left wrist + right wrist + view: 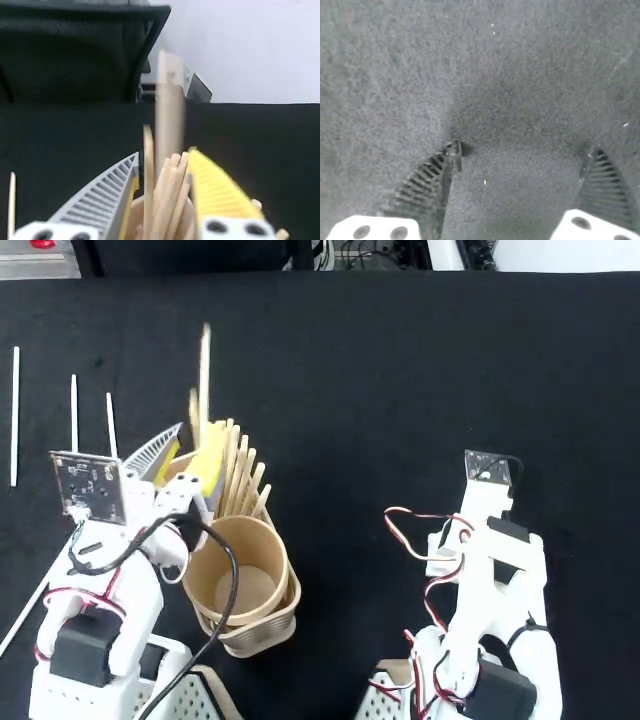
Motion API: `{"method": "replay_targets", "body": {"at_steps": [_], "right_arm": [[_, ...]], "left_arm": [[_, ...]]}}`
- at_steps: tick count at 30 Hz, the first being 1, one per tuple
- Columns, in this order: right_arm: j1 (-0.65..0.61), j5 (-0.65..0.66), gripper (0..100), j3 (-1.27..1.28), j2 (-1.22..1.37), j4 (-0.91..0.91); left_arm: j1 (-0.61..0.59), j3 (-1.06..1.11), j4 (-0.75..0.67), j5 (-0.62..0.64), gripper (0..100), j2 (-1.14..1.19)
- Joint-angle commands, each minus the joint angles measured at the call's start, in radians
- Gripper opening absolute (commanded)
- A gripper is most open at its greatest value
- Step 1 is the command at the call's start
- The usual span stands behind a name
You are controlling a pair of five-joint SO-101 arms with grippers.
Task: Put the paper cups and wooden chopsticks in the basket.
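A stack of paper cups [245,585] stands in the basket with its mouth facing up, right beside my left arm. Just beyond its rim, a bundle of wooden chopsticks [240,480] fans out. My left gripper [197,435] has its grey and yellow fingers beside that bundle. In the left wrist view the chopsticks [167,200] show between the grey finger [100,200] and the yellow finger [215,190], and one chopstick [170,100] sticks up far past the left gripper [164,152]. My right gripper [525,150] points down at bare cloth, open and holding nothing.
Three thin white sticks [73,410] lie on the table at the far left. The right arm [490,560] stands at the lower right. A black chair [75,55] stands beyond the table's far edge. Dark cloth stretches across the middle and back.
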Motion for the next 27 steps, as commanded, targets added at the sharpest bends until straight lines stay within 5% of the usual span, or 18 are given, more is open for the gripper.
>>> {"method": "replay_targets", "body": {"at_steps": [1, 4, 8, 16, 22, 27], "right_arm": [[0.011, 0.006, 38.2, 0.005, -0.012, 0.0], [0.011, 0.006, 38.2, 0.005, -0.012, 0.0], [0.011, 0.006, 38.2, 0.005, -0.012, 0.0], [0.011, 0.006, 38.2, 0.005, -0.012, 0.0], [0.009, 0.006, 38.2, 0.005, -0.01, 0.0], [0.008, 0.006, 38.2, 0.005, -0.01, 0.0]], "left_arm": [[0.004, -0.114, 0.068, 0.052, 20, -0.081], [-0.051, -0.196, 0.143, 0.044, 20, -0.158], [-0.335, -0.318, 0.219, -0.051, 20, -0.175], [-0.832, -0.331, 0.316, -0.267, 20, 0.192], [-0.871, -0.278, 0.385, -0.632, 20, 0.528], [-0.857, -0.159, 0.353, -0.792, 20, 0.694]]}}
